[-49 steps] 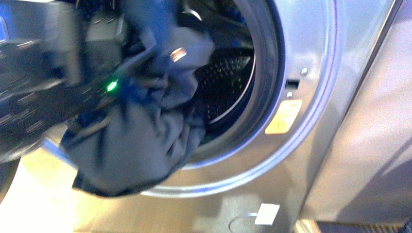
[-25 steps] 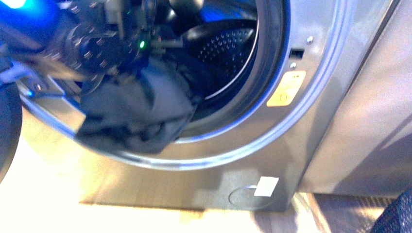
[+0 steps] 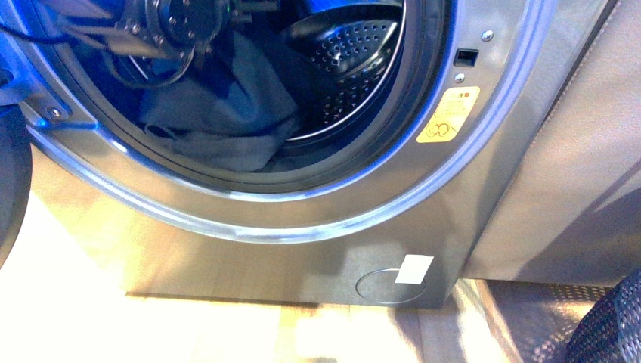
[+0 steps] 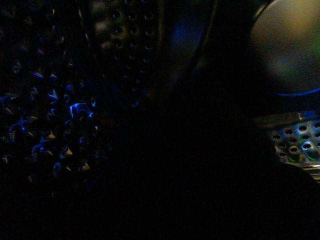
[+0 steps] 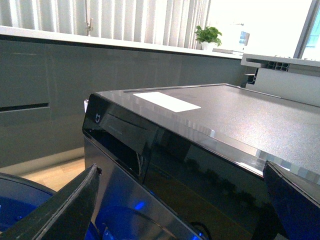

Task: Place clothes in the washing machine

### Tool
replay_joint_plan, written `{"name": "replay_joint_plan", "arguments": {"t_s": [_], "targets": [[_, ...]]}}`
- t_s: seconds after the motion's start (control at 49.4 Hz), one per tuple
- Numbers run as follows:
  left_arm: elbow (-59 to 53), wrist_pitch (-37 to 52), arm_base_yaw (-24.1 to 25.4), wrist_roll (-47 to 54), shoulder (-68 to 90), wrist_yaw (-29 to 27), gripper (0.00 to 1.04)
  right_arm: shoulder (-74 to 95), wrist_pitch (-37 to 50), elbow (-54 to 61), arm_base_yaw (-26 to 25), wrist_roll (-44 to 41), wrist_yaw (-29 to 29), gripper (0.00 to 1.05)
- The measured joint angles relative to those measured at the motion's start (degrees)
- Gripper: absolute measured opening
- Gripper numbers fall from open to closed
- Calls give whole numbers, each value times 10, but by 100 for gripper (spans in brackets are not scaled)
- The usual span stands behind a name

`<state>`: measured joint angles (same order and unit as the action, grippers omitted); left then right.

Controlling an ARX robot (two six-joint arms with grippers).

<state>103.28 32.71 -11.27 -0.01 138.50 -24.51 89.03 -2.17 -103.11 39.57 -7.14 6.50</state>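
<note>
**Clothes at drum mouth, push-in step under way**

Washing machine (image 3: 484, 189) fills the front view, porthole open, with pale wood floor (image 3: 91, 318) below and a grey panel (image 3: 574, 166) beside it. Clothes (image 3: 227, 121) lie inside the porthole, front fold resting on the lower gasket. Left arm (image 3: 174, 19) reaches in above them. Can't tell the left gripper's jaws, its wrist view is dark. Right gripper (image 5: 181, 169) has jaws apart, empty, over the machine top. Next move probably needs the fabric shoved deeper, clear of the gasket

- The washing machine (image 3: 317, 249) front is smooth silver-grey metal; its drum (image 3: 355, 68) is shiny perforated steel.
- The clothes (image 3: 227, 113) are soft, matt cloth.
- The floor (image 3: 68, 318) looks like glossy wood.
- The basket (image 3: 616, 325) is dark rough mesh.
</note>
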Motion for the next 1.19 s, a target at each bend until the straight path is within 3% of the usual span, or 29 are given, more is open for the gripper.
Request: {"name": "replay_joint_plan", "arguments": {"t_s": [0.668, 1.134, 1.195], "targets": [[228, -134, -2, 21, 90, 5, 6, 0, 0, 0, 0, 0, 0, 97], [233, -89, -28, 22, 92, 21, 7, 0, 0, 0, 0, 0, 0, 97], [233, -111, -35, 23, 92, 31, 14, 0, 0, 0, 0, 0, 0, 97]]}}
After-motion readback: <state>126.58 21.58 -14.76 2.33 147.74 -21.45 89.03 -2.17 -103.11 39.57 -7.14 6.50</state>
